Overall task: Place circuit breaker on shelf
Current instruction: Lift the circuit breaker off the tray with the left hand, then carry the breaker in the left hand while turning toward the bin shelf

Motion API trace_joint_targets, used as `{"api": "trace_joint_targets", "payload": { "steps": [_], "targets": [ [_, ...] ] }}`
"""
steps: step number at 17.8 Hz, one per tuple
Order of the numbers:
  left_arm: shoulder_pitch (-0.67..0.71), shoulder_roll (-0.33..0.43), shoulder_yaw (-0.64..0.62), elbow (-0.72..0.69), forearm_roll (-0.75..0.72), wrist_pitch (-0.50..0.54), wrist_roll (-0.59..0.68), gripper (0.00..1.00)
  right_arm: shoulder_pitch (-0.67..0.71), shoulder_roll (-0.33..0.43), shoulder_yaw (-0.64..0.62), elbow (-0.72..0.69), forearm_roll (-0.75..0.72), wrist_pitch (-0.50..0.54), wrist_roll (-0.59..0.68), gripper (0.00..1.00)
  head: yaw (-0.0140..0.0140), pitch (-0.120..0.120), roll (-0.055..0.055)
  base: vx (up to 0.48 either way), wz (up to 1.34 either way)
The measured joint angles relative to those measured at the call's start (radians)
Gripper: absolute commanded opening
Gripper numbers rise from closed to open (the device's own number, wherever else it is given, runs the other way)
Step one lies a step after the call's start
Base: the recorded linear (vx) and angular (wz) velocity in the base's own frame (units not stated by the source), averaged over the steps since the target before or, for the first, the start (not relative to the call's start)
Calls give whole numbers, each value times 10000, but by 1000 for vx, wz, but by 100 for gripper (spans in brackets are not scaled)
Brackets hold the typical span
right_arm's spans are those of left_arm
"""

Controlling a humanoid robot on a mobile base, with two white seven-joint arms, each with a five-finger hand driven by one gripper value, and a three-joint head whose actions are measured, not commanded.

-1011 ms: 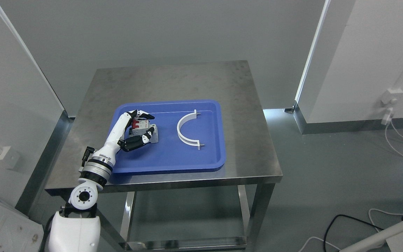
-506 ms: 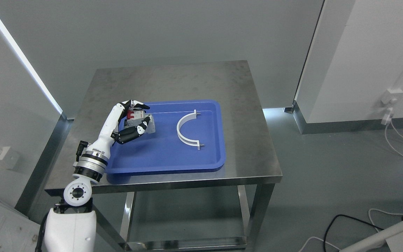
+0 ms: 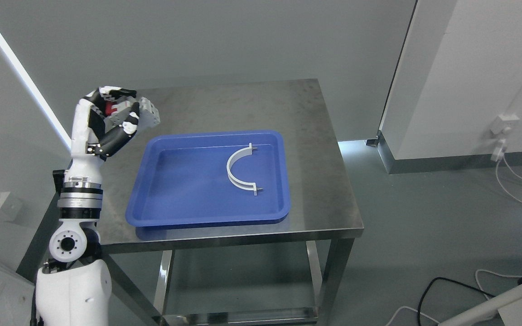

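Observation:
My left hand (image 3: 118, 111) is raised above the left edge of the steel table (image 3: 243, 104), its black and white fingers curled around the circuit breaker (image 3: 145, 113). The breaker is grey with a red switch and is held well above the table, left of the blue tray (image 3: 175, 213). Part of the breaker is hidden by my fingers. My right arm does not show. No shelf is visible in the head view.
A white half-ring clamp (image 3: 238, 170) lies in the right half of the tray. A grey wall panel stands close on the left of my arm. Cables (image 3: 451, 290) trail on the floor at the lower right.
My left hand has lifted the circuit breaker out of the tray, up and to the left. The camera has shifted slightly.

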Motion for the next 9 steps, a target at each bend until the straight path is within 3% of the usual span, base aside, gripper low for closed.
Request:
{"api": "trace_joint_targets", "payload": {
  "steps": [5, 9],
  "targets": [
    [493, 0, 565, -151, 1237, 65, 1121, 2, -2, 0, 0, 0, 0, 0, 0, 100, 0, 0, 0, -21, -13],
    [1033, 0, 792, -392, 1771, 177, 1243, 2, -1, 0, 0, 0, 0, 0, 0, 100, 0, 0, 0, -110, -148]
  ]
}}
